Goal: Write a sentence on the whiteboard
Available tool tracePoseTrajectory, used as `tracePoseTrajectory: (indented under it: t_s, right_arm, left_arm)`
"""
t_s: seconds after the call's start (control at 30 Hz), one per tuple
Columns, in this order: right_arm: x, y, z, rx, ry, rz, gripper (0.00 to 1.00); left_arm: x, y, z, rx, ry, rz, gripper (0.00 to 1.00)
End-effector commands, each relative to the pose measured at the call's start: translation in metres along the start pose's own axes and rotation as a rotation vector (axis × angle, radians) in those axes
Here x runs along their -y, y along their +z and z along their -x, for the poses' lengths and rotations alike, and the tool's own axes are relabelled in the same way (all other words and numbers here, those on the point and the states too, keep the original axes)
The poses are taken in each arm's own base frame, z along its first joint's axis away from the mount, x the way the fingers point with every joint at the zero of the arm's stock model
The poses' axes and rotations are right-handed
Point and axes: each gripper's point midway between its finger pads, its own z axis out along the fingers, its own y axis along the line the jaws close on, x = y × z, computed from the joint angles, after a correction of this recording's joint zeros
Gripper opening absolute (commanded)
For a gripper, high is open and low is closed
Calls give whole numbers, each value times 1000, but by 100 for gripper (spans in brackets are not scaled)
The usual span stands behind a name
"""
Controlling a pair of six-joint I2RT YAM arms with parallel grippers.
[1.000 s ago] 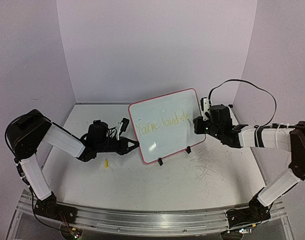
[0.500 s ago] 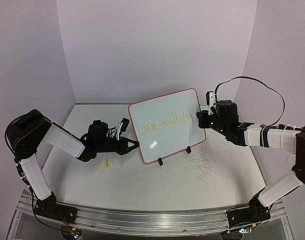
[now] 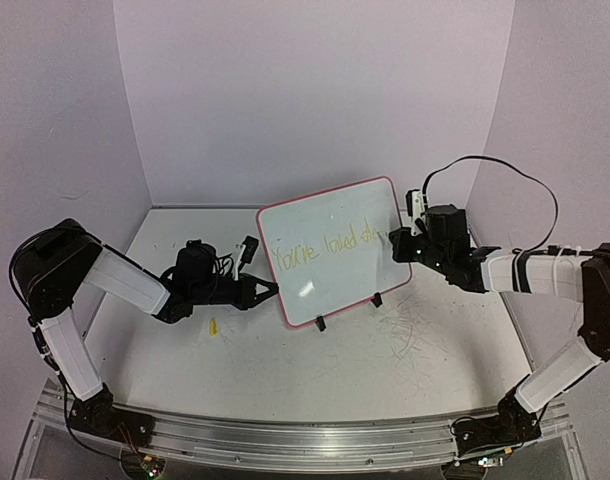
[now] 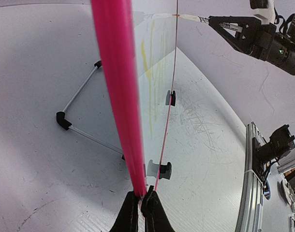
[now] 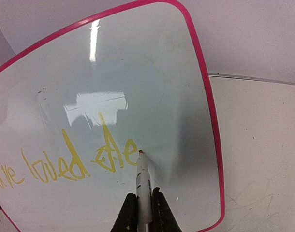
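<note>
whiteboard [image 3: 335, 215]: I have it standing tilted back on its grey wire stand [image 4: 80, 133], mid-table, a touch toward 12 o'clock. It is glossy white with rounded corners and a thin pink-red rim.
left gripper [image 4: 140, 198]: the jaws are pinched tight on the board's rim at its 8 o'clock corner. I take that as a brace, so pen pressure can't shove the board.
right gripper [image 5: 144, 198]: it is clamped round a slim white marker [image 5: 142, 179] and reaches in from 3 o'clock, the barrel pointed at the face.
marker tip: it appears to touch the gloss just right of the last letter.
sentence [image 5: 65, 166]: thin pale-yellow handwriting across the middle reads roughly "You're loved de". The last word looks unfinished to me, with bare board toward 3 o'clock.
table [image 3: 385, 370]: matte white, with grey scribble marks [image 3: 415, 325] at the board's 5 o'clock.
yellow piece [image 3: 213, 326]: small, lying at the board's 8 o'clock; possibly the cap.
</note>
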Motion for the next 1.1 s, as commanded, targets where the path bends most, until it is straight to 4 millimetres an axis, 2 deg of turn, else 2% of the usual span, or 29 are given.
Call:
tracePoseTrajectory:
  t_s: [0.0, 0.2, 0.6, 1.07]
  right_arm:
    - [6, 3, 19, 54, 15, -52, 0]
    - [9, 3, 24, 68, 20, -75, 0]
    - [3, 9, 34, 88, 20, -52, 0]
    - [-4, 11, 20, 47, 18, -4, 0]
  left_arm:
    - [-11, -2, -16, -67, -19, 54, 0]
    - [-12, -2, -17, -71, -17, 56, 0]
    - [-14, -2, -17, -72, -14, 67, 0]
    - [-14, -2, -17, -74, -11, 69, 0]
